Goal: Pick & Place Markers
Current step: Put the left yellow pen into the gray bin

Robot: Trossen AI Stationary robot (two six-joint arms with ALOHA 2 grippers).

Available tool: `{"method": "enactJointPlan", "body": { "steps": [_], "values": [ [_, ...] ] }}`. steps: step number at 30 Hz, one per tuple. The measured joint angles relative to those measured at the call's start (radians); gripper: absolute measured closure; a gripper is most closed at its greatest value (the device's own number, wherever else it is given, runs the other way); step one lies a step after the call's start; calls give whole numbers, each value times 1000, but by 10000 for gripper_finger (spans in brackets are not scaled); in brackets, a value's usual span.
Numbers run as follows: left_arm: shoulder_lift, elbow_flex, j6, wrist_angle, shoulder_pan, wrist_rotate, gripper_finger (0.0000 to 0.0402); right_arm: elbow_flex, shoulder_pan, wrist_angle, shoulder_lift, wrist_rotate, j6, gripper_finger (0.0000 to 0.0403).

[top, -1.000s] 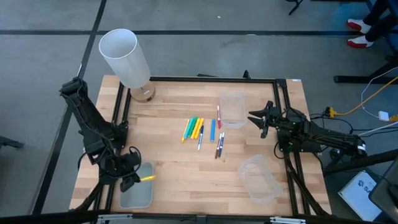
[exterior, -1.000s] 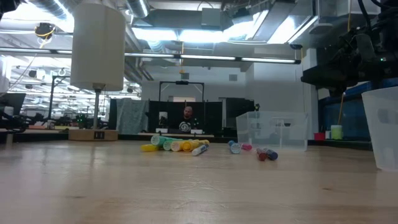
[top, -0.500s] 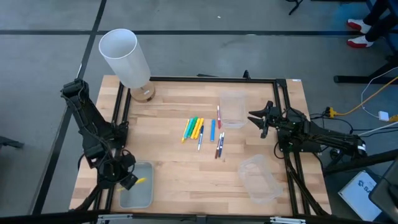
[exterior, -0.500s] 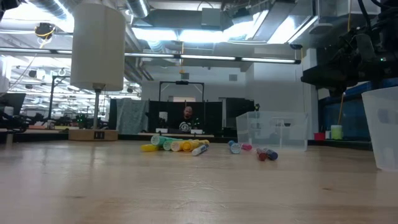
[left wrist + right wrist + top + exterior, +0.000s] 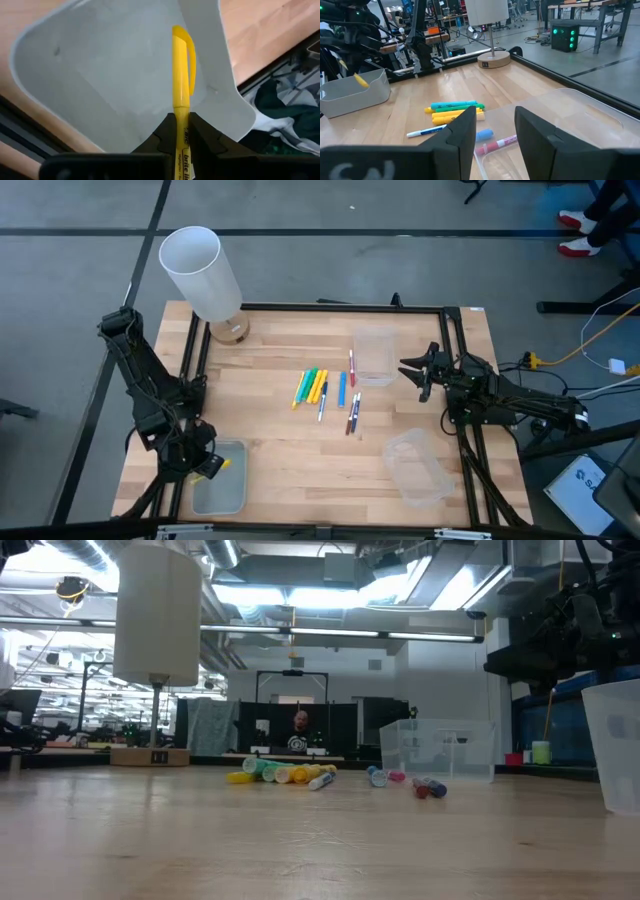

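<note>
My left gripper (image 5: 208, 466) hangs over the grey tray (image 5: 222, 498) at the table's near left, shut on a yellow marker (image 5: 182, 70). Several other markers lie flat mid-table: a green, yellow and orange cluster (image 5: 312, 387), a blue one (image 5: 341, 388), a red one (image 5: 351, 367) and a brownish-red and dark blue pair (image 5: 353, 413). In the low view they show as a row (image 5: 290, 775). My right gripper (image 5: 412, 378) waits open at the table's right edge, level, with nothing between its fingers (image 5: 465, 132). My left gripper pinches the yellow marker's barrel (image 5: 181, 131) between its two fingers, at the printed end. The fingers slant down from above and the marker lies across them. Its capped end (image 5: 183, 37) sticks out to one side of the fingers, over the inside of the tray (image 5: 115, 65).
A clear tray (image 5: 374, 357) stands far of the markers, and another lies near right. A lamp with a white shade (image 5: 200, 275) occupies the far left corner. A dark frame rail (image 5: 330, 308) borders the table.
My left gripper has rolled about its own axis over the near-left tray, staying shut. The yellow marker, which pointed out toward the table's right, now shows shorter from above, tipped more steeply toward the tray.
</note>
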Motion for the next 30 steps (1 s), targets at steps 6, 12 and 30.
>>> {"method": "enactJointPlan", "body": {
  "steps": [6,12,30],
  "values": [
    [34,0,-13,-1,3,2,377,0,0,0,0,0,0,267],
    [72,0,-12,42,22,29,377,0,0,0,0,0,0,267],
    [178,0,-13,96,35,26,377,0,0,0,0,0,-1,267]
  ]
}}
